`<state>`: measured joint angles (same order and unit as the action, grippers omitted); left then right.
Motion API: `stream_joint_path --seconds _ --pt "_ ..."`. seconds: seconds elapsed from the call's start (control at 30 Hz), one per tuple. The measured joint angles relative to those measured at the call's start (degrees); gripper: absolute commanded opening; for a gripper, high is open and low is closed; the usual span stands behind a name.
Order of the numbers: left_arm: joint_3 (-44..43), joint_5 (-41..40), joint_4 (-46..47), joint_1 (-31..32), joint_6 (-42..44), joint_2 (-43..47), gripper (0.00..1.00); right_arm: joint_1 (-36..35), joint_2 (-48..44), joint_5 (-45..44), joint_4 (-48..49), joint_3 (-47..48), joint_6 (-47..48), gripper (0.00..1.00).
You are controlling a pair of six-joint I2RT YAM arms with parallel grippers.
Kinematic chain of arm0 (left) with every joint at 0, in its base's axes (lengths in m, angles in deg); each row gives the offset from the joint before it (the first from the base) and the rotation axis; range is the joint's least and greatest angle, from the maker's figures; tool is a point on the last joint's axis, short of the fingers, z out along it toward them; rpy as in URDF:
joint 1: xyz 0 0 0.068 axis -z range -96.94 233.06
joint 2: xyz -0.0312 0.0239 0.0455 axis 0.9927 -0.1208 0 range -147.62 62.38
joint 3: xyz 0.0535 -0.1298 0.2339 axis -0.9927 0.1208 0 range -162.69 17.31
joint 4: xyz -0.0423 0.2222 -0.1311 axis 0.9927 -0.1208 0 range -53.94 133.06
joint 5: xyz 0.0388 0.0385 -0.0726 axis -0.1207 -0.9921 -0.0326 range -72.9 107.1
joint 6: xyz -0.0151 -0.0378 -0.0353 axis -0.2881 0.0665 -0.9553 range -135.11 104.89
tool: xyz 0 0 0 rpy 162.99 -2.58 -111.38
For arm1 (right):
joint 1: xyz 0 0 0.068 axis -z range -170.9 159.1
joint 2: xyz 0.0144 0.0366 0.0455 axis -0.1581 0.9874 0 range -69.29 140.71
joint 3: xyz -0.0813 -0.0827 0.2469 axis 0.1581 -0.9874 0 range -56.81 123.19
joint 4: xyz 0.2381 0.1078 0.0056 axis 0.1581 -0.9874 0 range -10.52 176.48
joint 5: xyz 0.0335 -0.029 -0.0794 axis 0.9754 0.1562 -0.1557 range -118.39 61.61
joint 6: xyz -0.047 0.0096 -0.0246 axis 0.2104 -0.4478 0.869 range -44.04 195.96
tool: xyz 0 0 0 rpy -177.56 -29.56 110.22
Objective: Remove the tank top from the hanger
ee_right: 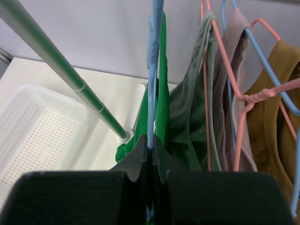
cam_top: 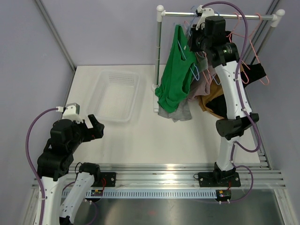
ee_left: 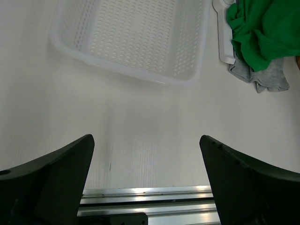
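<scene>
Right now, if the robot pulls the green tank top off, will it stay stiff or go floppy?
Probably floppy: the green tank top sags in folds and bunches at the bottom. Likely light, since a thin blue hanger seems to carry it. It might snag, as the right tool pinches that hanger with other clothes crowded beside.

Right wrist view: the blurred black body of my right tool point(ee_right: 151, 152) fills the lower frame, hiding the bottom of the green fabric tank top point(ee_right: 162, 79) and the thin blue wire hanger point(ee_right: 153, 51) below its pinched fingers. The mustard-yellow fabric garment point(ee_right: 269, 126) is cut off at the right edge. Left wrist view: my left tool point(ee_left: 146, 139) shows only two dark fingers, cropped by the bottom edge; the white perforated plastic basket point(ee_left: 131, 42) runs off the top. Overhead view: the wrist hides the right tool's fingertips from me.
</scene>
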<state>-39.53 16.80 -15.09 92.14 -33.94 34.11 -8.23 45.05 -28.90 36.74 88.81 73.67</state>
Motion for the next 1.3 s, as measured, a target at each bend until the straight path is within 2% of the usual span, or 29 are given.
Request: stream_joint_path --seconds 0.33,0.53,0.7,0.87,1.03,1.3 --pt "0.0 0.0 0.0 0.0 0.0 0.0 0.99 0.0 -7.6 0.0 -0.5 -0.4 -1.2 0.00" --pt "-0.6 0.8 0.0 0.0 0.0 -0.1 0.99 0.0 -23.2 2.4 -0.2 -17.3 -3.4 0.00" --pt "-3.6 5.2 1.8 0.0 0.0 -2.1 0.99 0.0 -35.5 6.8 -2.8 -26.1 -5.2 0.00" --pt "-6.6 11.5 7.1 0.8 -0.9 -8.2 0.99 0.0 -48.2 12.5 -6.8 -33.9 -6.6 0.00" --pt "-11.3 11.8 12.1 9.9 -2.9 -15.9 0.99 0.0 -57.9 16.9 -11.1 -37.6 -8.0 0.00" --pt "-17.5 5.9 23.4 33.3 -3.5 -22.0 0.99 0.0 -67.1 22.5 -16.2 -38.8 -10.4 0.00"
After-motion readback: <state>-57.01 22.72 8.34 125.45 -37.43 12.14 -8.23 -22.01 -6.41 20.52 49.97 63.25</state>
